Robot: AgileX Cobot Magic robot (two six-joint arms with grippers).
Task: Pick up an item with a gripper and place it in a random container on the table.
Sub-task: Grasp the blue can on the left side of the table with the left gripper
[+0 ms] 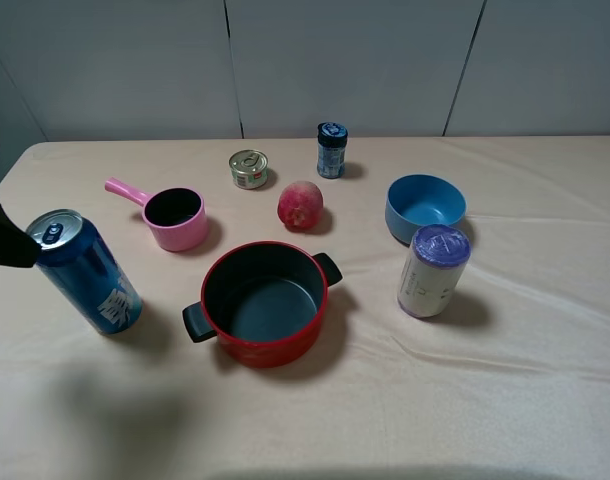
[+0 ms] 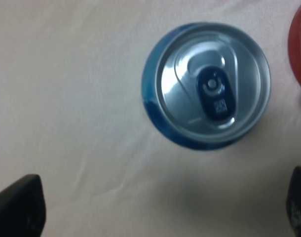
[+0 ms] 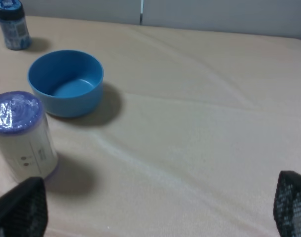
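Note:
The item, a tall shiny blue can (image 1: 83, 272) with a silver top, stands upright on the table (image 1: 505, 380) at the left, beside the red pot. My left gripper (image 2: 158, 210) hovers above it, open; its dark fingertips (image 2: 17, 207) flank bare cloth just off the can's top (image 2: 212, 84), touching nothing. From the high camera only a dark part of that gripper (image 1: 5, 245) shows at the left edge, next to the can's rim. The container, a round light-blue bowl (image 1: 425, 207) (image 3: 66, 83), sits empty at the right. My right gripper (image 3: 155, 207) stands open over bare cloth, apart from the bowl.
A red pot with black handles (image 1: 263, 303) sits mid-table. Around it are a pink handled cup (image 1: 173, 217), a small tin (image 1: 249, 168), a pinkish-red fruit (image 1: 300, 204), a dark-blue-capped jar (image 1: 331, 150) and a purple-topped white cylinder (image 1: 433, 270).

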